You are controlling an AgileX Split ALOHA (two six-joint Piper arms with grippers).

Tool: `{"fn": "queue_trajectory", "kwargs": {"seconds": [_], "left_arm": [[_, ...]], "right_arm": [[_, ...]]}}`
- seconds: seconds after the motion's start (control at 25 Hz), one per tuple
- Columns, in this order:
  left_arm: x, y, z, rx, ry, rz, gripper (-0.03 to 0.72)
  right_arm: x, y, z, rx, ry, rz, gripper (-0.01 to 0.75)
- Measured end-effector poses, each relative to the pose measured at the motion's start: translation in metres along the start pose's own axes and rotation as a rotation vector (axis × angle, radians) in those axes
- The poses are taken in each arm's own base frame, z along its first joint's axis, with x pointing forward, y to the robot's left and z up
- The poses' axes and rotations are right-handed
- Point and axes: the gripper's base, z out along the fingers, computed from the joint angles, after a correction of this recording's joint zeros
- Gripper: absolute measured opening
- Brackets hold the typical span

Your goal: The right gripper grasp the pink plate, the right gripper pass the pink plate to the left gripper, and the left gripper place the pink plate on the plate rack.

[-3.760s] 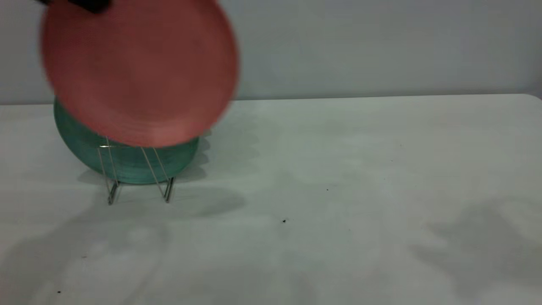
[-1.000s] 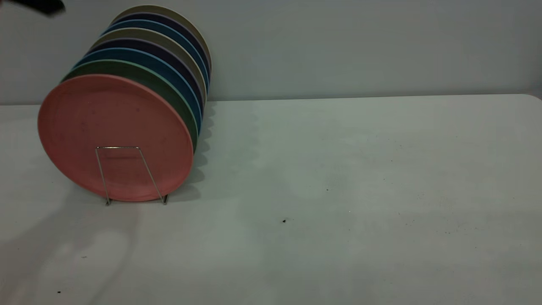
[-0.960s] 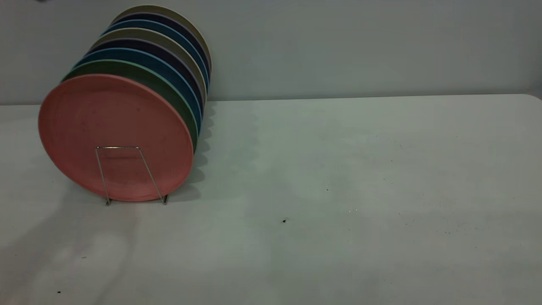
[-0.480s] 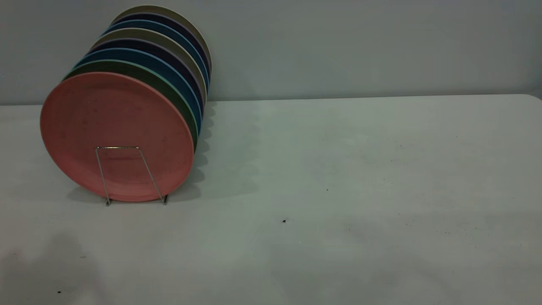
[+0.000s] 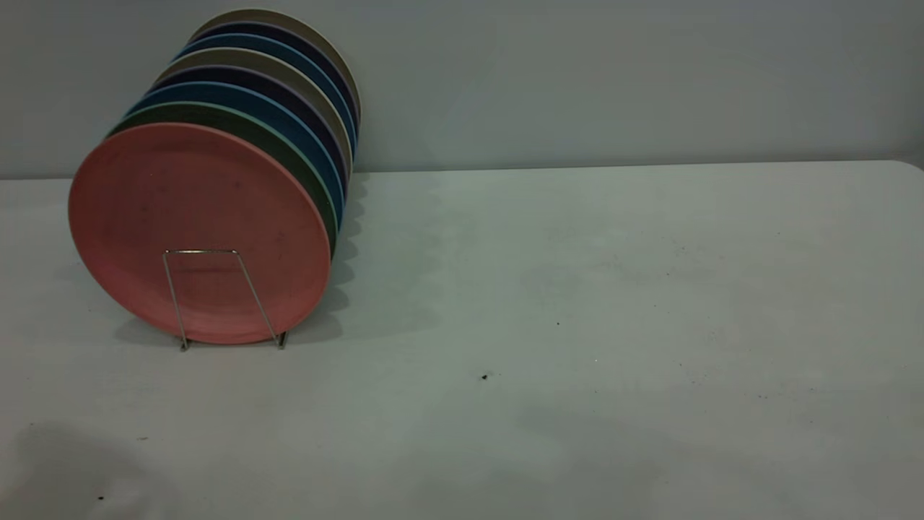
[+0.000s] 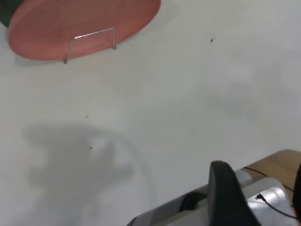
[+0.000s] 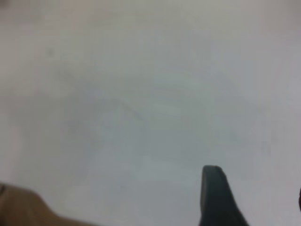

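Observation:
The pink plate (image 5: pixel 195 217) stands upright at the front of the plate rack (image 5: pixel 202 251), behind the front wire loop, leaning on the green plate. It also shows in the left wrist view (image 6: pixel 70 23) with the rack's loop (image 6: pixel 91 34) across it. My left gripper (image 6: pixel 261 188) is open and empty, well away from the rack above the table's near edge. My right gripper (image 7: pixel 256 193) is open and empty over bare table. Neither gripper shows in the exterior view.
Behind the pink plate stand a green plate (image 5: pixel 238 121) and several blue, dark and beige plates (image 5: pixel 289 72) in a row toward the wall. The white table (image 5: pixel 577 289) stretches to the right. A wooden edge (image 6: pixel 277 162) lies near the left gripper.
The left gripper has left the exterior view's top left corner, and its shadow has slid off toward the lower left. The pink plate stays in the rack, let go.

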Motion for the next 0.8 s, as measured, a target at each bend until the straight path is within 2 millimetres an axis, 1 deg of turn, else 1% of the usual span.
{"fn": "queue_trajectory", "kwargs": {"seconds": [0.2, 0.32, 0.4, 0.48, 0.6, 0.8], "left_arm": [[0.016, -0.009, -0.028, -0.048, -0.090, 0.050, 0.379], [0.033, -0.014, -0.045, -0.085, -0.148, 0.077, 0.379], [0.047, -0.016, -0.051, -0.105, -0.169, 0.075, 0.379], [0.064, -0.018, -0.052, -0.109, -0.181, 0.048, 0.379], [0.098, -0.020, -0.046, -0.121, -0.184, 0.034, 0.379], [0.153, -0.012, -0.031, -0.229, -0.186, 0.024, 0.379]], "right_arm": [[0.002, 0.000, -0.002, -0.018, -0.015, -0.012, 0.428], [0.002, 0.000, -0.002, -0.038, -0.016, -0.026, 0.428], [0.002, 0.000, -0.002, -0.045, -0.017, -0.030, 0.428], [0.002, 0.000, -0.002, -0.046, -0.017, -0.031, 0.428], [0.002, 0.000, -0.002, -0.046, -0.017, -0.031, 0.428], [0.002, 0.000, -0.002, -0.046, -0.016, -0.031, 0.428]]}}
